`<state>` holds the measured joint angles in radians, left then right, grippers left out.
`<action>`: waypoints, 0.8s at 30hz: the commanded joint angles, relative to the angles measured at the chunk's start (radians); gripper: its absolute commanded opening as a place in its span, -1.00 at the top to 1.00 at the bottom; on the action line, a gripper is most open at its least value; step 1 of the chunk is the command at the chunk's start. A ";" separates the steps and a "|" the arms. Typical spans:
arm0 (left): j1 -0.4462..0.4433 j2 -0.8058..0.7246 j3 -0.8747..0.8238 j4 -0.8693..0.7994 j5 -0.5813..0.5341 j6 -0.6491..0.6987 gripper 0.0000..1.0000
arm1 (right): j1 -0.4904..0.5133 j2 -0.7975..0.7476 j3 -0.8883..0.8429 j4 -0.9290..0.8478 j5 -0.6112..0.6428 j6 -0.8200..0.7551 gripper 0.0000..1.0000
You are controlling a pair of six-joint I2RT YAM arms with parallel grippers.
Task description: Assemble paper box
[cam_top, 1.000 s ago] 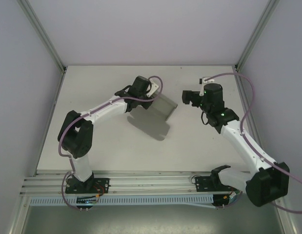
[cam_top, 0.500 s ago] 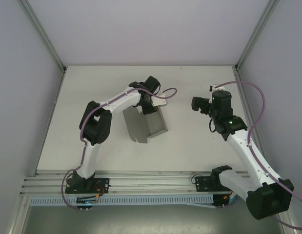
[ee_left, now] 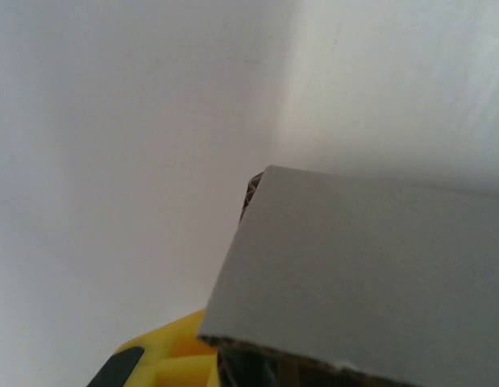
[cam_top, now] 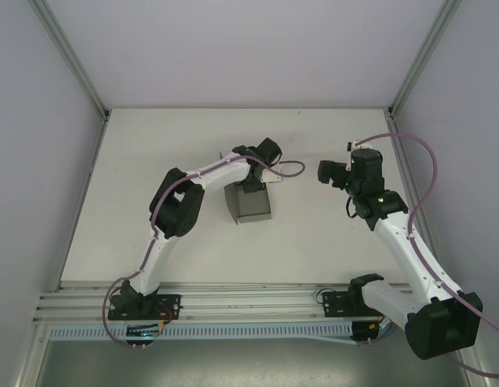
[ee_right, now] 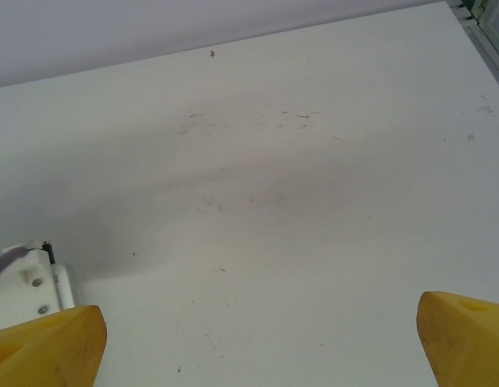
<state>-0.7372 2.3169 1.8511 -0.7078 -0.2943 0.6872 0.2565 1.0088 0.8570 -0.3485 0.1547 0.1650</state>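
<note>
The left gripper (cam_top: 251, 182) stays clamped on the top edge of the grey paper box (cam_top: 251, 206), now swung round squarer over the mid tabletop (cam_top: 136, 177). The right gripper (cam_top: 323, 171) hangs wide open, well apart, unmoved since half a second ago.

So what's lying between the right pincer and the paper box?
In the top view, mostly bare white table; the left arm's purple cable loops into the gap between the paper box and the open right pincer.
</note>
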 commanded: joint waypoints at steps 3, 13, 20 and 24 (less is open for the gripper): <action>-0.014 0.161 -0.071 0.114 -0.062 -0.003 1.00 | -0.014 -0.002 -0.015 0.010 -0.027 -0.001 -0.98; -0.019 0.056 -0.070 0.106 0.029 -0.020 0.18 | -0.022 0.003 -0.019 0.008 -0.055 -0.001 -0.98; -0.017 -0.036 -0.001 0.107 0.063 0.025 -0.38 | -0.026 0.003 -0.014 -0.007 -0.082 -0.004 -0.98; -0.016 -0.078 0.017 0.093 0.070 0.047 -0.65 | -0.026 0.003 -0.009 -0.023 -0.094 -0.012 -0.98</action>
<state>-0.7483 2.3043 1.8359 -0.5781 -0.2699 0.7063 0.2367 1.0092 0.8516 -0.3492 0.0837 0.1631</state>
